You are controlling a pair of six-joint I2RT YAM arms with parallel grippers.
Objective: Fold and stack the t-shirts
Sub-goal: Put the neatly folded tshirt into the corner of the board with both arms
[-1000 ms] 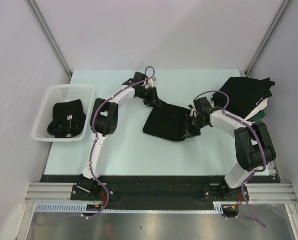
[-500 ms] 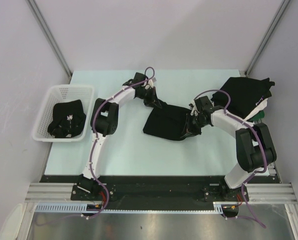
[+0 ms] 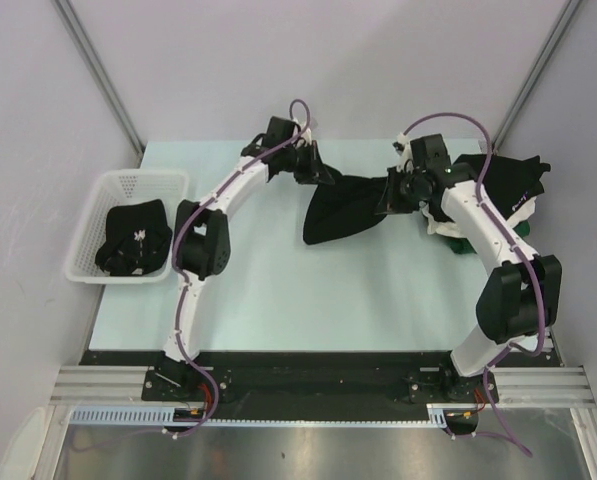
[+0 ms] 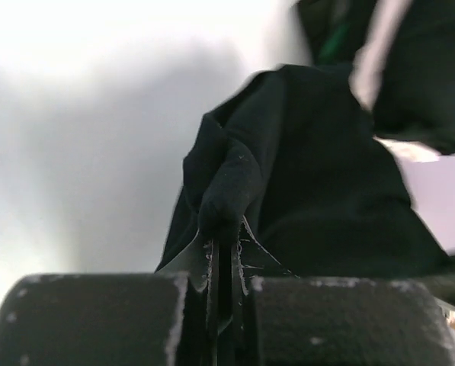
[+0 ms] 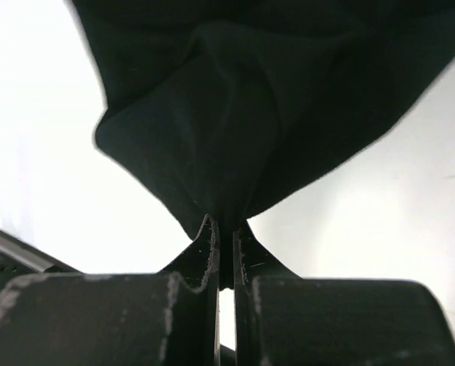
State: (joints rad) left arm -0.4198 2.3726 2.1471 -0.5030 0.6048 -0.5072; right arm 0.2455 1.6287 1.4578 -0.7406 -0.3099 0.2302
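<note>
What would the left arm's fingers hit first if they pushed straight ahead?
The black t-shirt that the left fingers are pinching: it hangs right in front of them. Beyond it probably comes the right arm, though depth is unclear.

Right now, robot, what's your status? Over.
Left claw, right claw both shut on black t-shirt, strung between them. Folded pile far right. Basket far left, nothing blocking.

The left pincer [image 4: 225, 252] pinches a bunched fold of black t-shirt [image 4: 318, 191].
</note>
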